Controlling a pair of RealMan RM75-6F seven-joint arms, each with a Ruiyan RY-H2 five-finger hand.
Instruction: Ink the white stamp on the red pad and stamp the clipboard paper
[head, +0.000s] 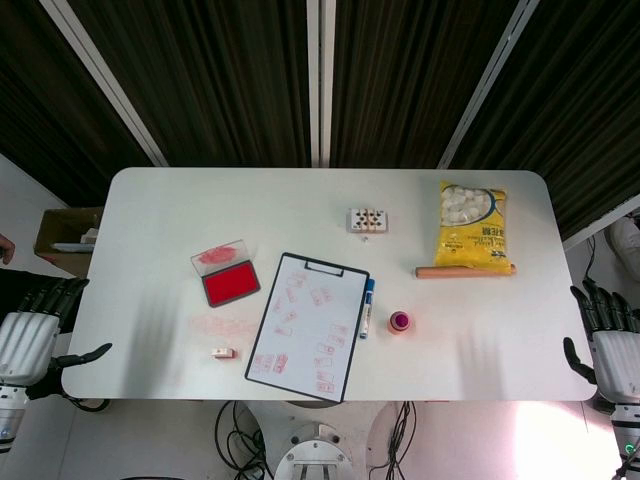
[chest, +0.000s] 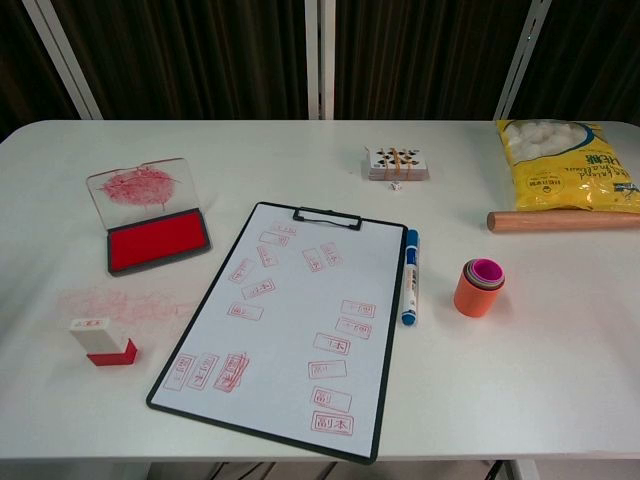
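Observation:
The white stamp (head: 222, 352) (chest: 100, 341) with a red base stands upright on the table, left of the clipboard and below the pad. The red ink pad (head: 229, 284) (chest: 156, 240) lies open, its clear lid stained red and raised behind it. The clipboard (head: 309, 325) (chest: 290, 322) holds white paper covered with several red stamp marks. My left hand (head: 35, 335) hangs off the table's left edge, fingers spread, holding nothing. My right hand (head: 605, 338) sits off the right edge, likewise spread and bare. Neither hand shows in the chest view.
A blue marker (head: 368, 306) (chest: 408, 276) lies along the clipboard's right side, next to an orange cup stack (head: 400, 321) (chest: 480, 286). A yellow snack bag (head: 472, 227) (chest: 565, 163), a wooden rolling pin (head: 465, 271) (chest: 562, 220) and a card deck (head: 367, 220) (chest: 397, 163) lie further back.

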